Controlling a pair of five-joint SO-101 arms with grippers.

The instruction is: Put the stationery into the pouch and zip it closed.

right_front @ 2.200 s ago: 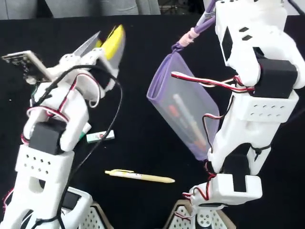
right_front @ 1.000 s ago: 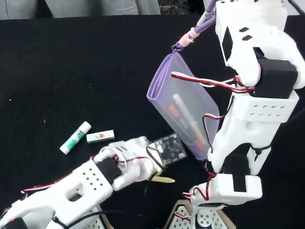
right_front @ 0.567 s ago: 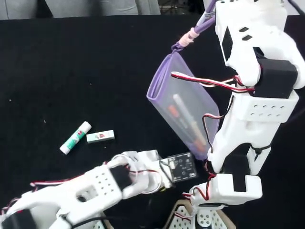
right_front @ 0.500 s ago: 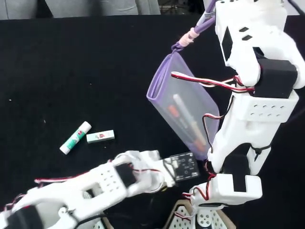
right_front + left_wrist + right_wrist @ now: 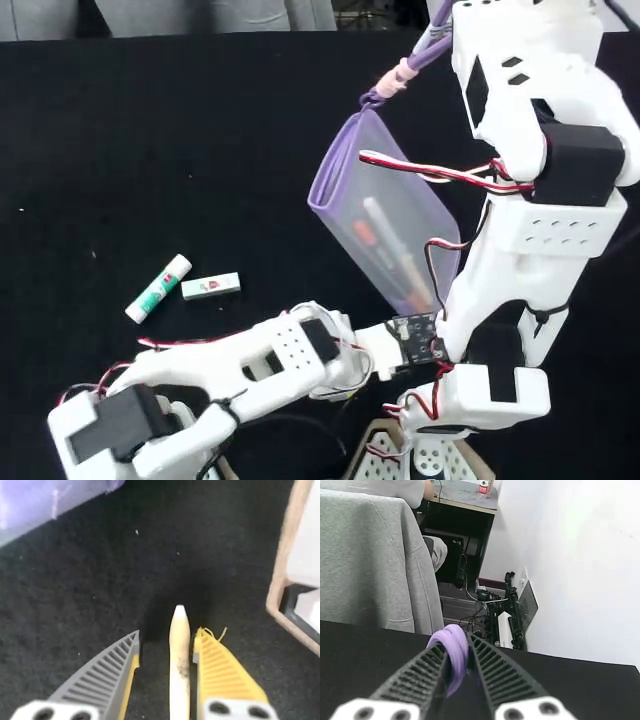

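L gripper (image 5: 168,631): jaws narrow, not closed, straddling pen (image 5: 179,675) tip on table (image 5: 75,580); yellow finger touching, grey apart. R gripper (image 5: 455,641): clamped on strap (image 5: 454,662). Pouch (image 5: 385,230) hangs tilted, 12 o'clock of L wrist. Glue stick (image 5: 158,288), eraser (image 5: 210,286): 9 o'clock of pouch.

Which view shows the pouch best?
The high view: most of the pouch hangs there, pens inside. The left wrist view catches one corner; the right wrist view, its purple strap in the right gripper.

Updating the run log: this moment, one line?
left gripper: open, straddling pen | right gripper: shut on pouch strap | glue stick, eraser: on table
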